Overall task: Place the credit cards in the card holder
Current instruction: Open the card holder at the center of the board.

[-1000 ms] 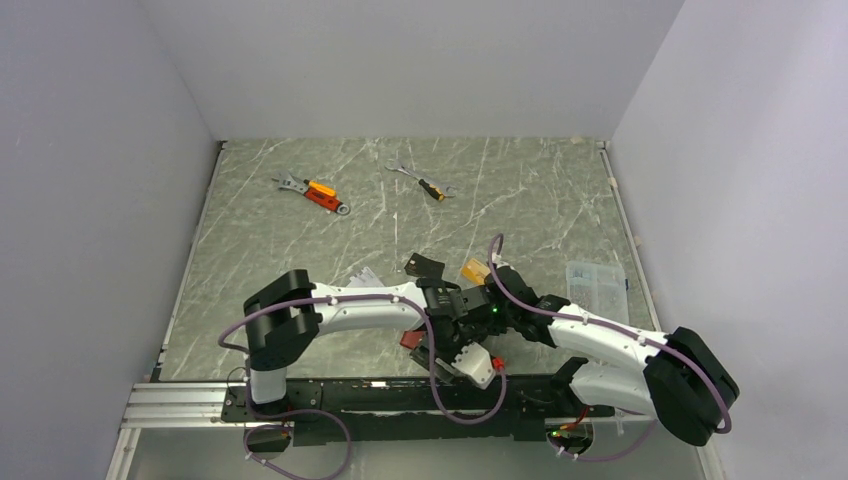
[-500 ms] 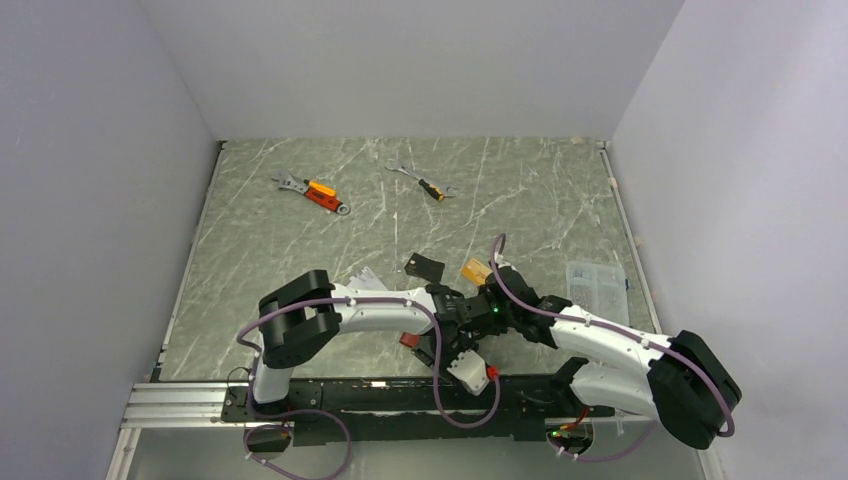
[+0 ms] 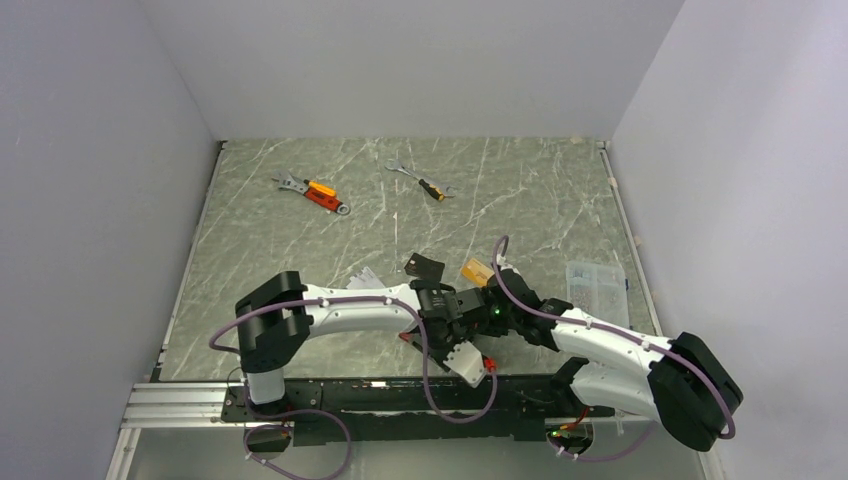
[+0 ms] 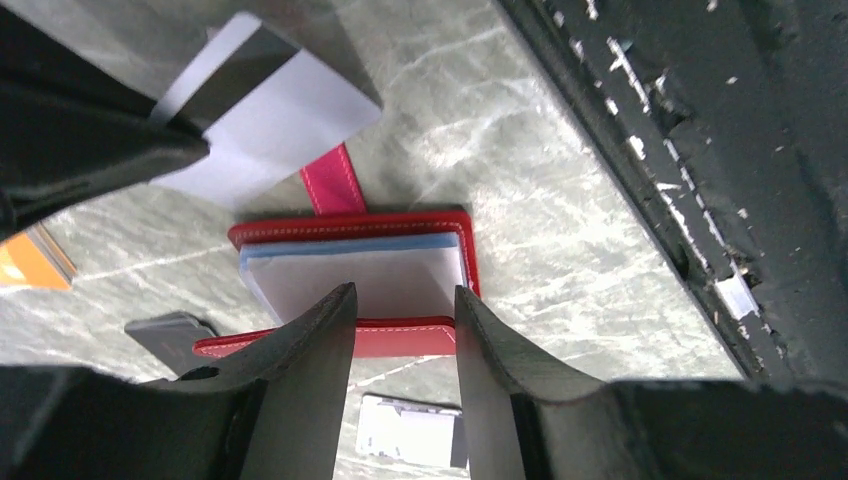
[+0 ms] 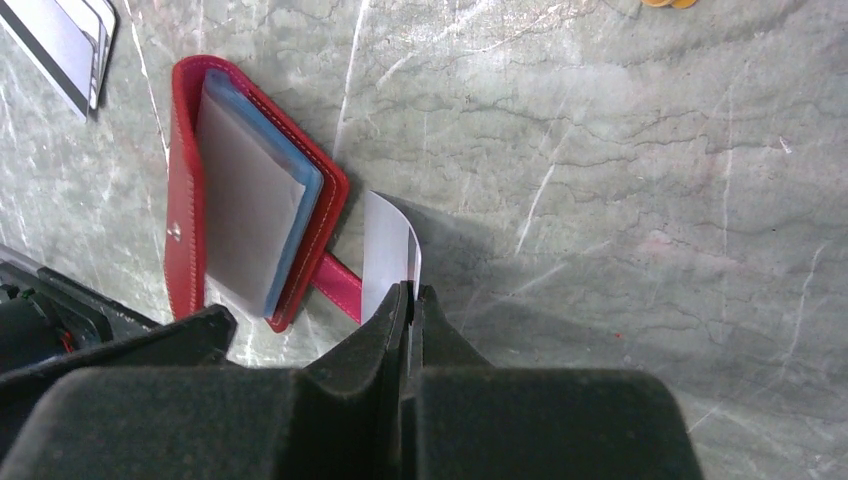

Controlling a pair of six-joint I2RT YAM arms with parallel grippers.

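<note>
The red card holder lies open on the table, pale blue-grey pockets up; it also shows as the card holder and as a red sliver. My left gripper hovers over its near edge, open, with nothing between the fingers. My right gripper is shut on a silver-grey credit card with a dark stripe, held just beside the holder's pink snap tab. That same card shows in the left wrist view. On the table lie an orange card, a black card and a silver card.
An orange-handled wrench and a silver wrench lie at the back of the table. A clear plastic box sits at the right. The black base rail runs close beside the holder. Both arms crowd together over the near middle.
My left gripper's jaws have narrowed and the left arm has shifted slightly over the holder. The right gripper has kept hold of the silver card in about the same place.
</note>
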